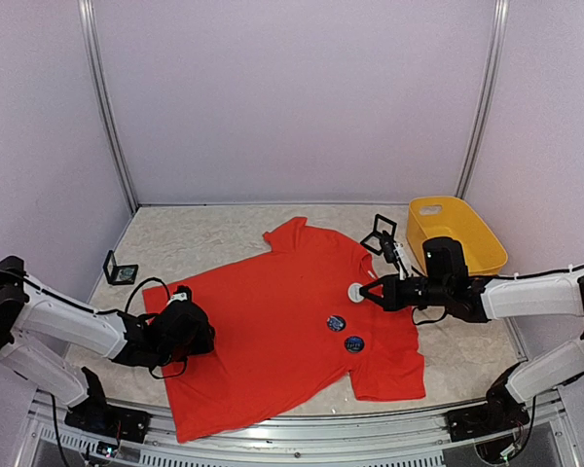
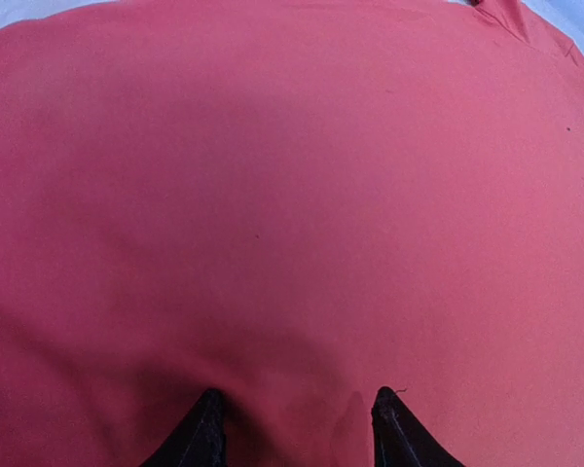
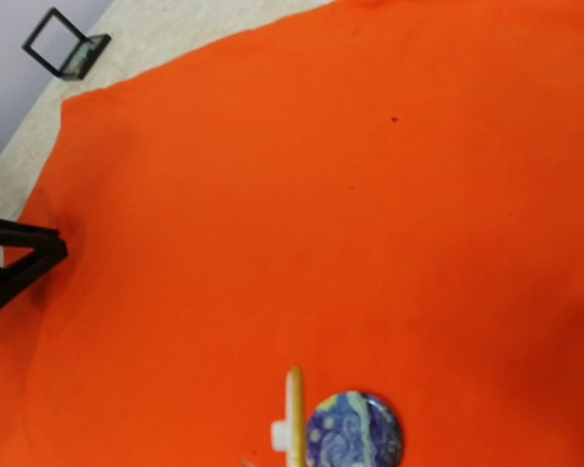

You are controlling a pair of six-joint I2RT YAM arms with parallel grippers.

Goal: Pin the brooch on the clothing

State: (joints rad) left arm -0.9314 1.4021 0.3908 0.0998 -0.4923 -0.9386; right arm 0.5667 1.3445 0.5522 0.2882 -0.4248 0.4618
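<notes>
Here, a red-orange T-shirt (image 1: 263, 341) of soft, matte fabric lies spread flat on a mottled beige table (image 1: 214, 229). Its long axis runs left to right on a slight diagonal, hem toward the left arm and collar end toward the right. One short sleeve points to the back wall, the other to the near edge.

The right gripper (image 1: 369, 292) reaches in over the chest, its fingertips pinched on a small white round brooch (image 1: 356, 291). From the right wrist the brooch (image 3: 294, 407) shows edge-on as a thin pale strip, upright well above the cloth (image 3: 321, 195).

Just beside it a glossy blue button badge (image 1: 336, 322) with a swirled pattern (image 3: 353, 440) lies face-up on the shirt, and a second blue badge (image 1: 354, 343) sits nearer the front edge.

The left gripper (image 1: 197, 336) rests on the hem half. Its black fingers (image 2: 204, 433) are parted a moderate way, tips down on smooth fabric (image 2: 292, 195).

A yellow plastic basket (image 1: 487, 243), rounded-rectangular with a handle slot, stands at the table's far right, off the shirt. A small black hinged case (image 1: 120, 270) sits open left of the shirt (image 3: 63, 44), and another open black case (image 1: 380, 233) stands by the collar. The contents of the left case cannot be made out; the one by the collar looks empty.
</notes>
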